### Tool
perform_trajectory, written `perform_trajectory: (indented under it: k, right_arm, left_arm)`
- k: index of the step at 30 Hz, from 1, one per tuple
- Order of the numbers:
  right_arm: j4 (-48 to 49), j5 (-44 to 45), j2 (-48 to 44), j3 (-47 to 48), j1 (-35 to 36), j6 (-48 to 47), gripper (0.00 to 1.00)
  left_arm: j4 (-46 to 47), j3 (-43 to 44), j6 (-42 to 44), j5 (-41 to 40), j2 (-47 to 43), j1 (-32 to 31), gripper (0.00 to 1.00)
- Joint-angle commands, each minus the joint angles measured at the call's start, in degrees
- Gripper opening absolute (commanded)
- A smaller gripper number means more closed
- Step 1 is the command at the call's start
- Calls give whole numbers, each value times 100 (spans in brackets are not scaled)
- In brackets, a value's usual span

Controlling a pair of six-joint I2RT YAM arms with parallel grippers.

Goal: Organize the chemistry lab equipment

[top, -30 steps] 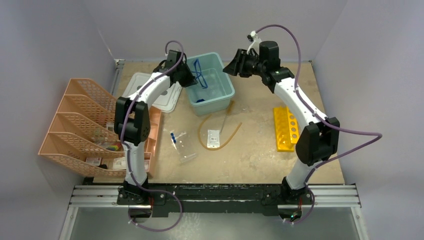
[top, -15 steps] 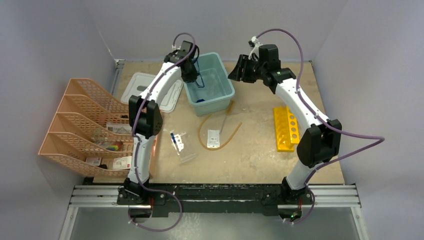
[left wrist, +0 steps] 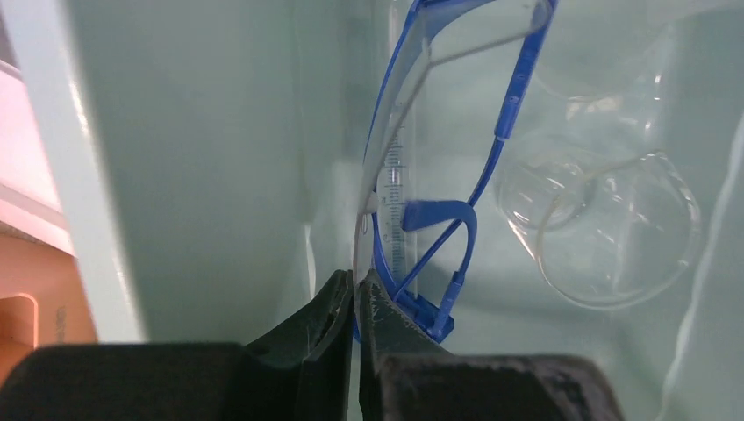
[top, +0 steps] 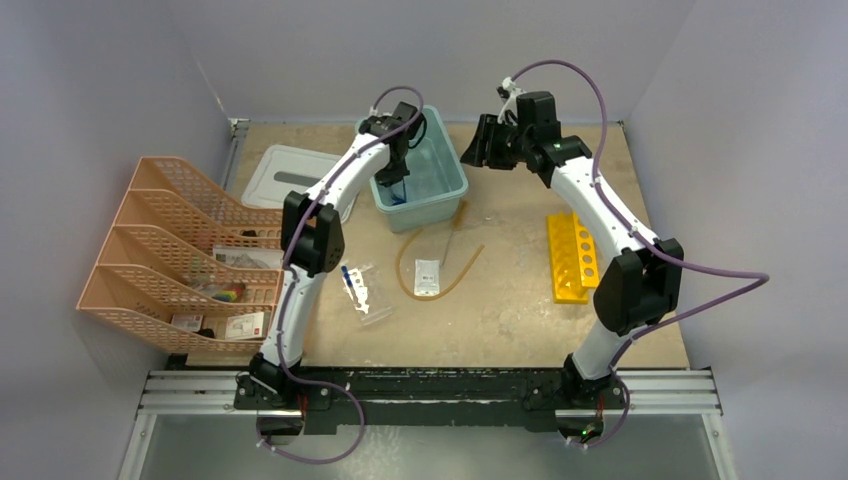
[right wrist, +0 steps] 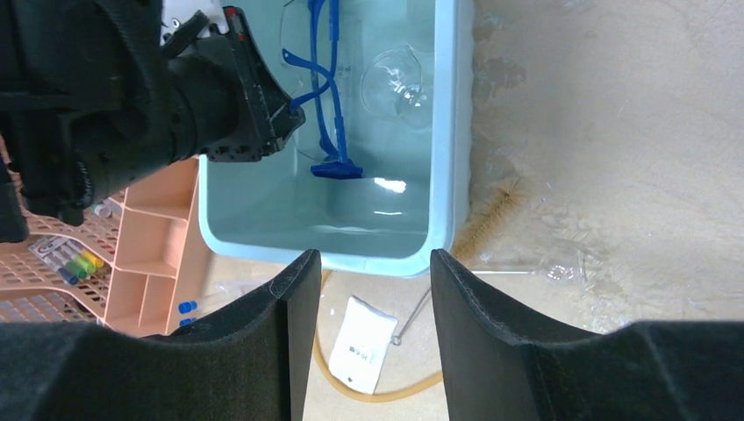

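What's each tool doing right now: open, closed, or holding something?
Left tool: closed on the glasses.
Right tool: open, holding nothing.

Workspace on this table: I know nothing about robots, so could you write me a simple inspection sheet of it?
Surface: wooden table, stained.
Job's things: safety glasses and glass flask inside the teal bin; rubber tubing, white packet and blue-capped tubes on the table.
Clutter: yellow rack, bin lid, peach trays.
Hands: left hand shut on the glasses; right hand open, near the bin.
Cables: purple cable looping off each arm.
Surroundings: plain grey walls.
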Motion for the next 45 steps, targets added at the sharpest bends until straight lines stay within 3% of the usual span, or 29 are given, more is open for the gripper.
perform_trajectory:
  k: [1, 5, 16, 22, 29, 33, 36, 39, 45]
  right_arm:
    - [-111, 152, -371, -6, -25, -111, 51]
    - [-158, 216, -471, -58, -26, -147, 52]
    - [-260, 484, -600, -123, -22, -177, 52]
    - [-321, 1136, -618, -357, -27, 266, 52]
    - [-770, 2177, -601, -966, -63, 1771, 52]
    - [-469, 2100, -459, -1375, -56, 2370, 51]
    - [-114, 1799, -235, -1638, 27, 2800, 52]
    - [31, 1821, 96, -1634, 139, 3110, 52]
    - [1042, 1575, 276, -2059, 381, 3093, 48]
  left_arm:
    - [-64, 206, 125, -458, 19, -4, 8]
    - [182, 245, 108, -394, 28, -2, 18]
    - [801, 339, 159, -77, -470, 27, 22]
    - [1840, -479, 482, 361, -1483, 24, 28]
    - [2306, -1536, 1139, 674, -2618, 24, 31]
    - [2444, -2464, 1380, 376, -3558, 33, 38]
    - [2689, -3391, 1430, 255, -4480, 42, 55]
    - [3159, -4433, 1299, 287, -5251, 55, 64]
    - [3785, -5537, 951, 406, -5998, 99, 67]
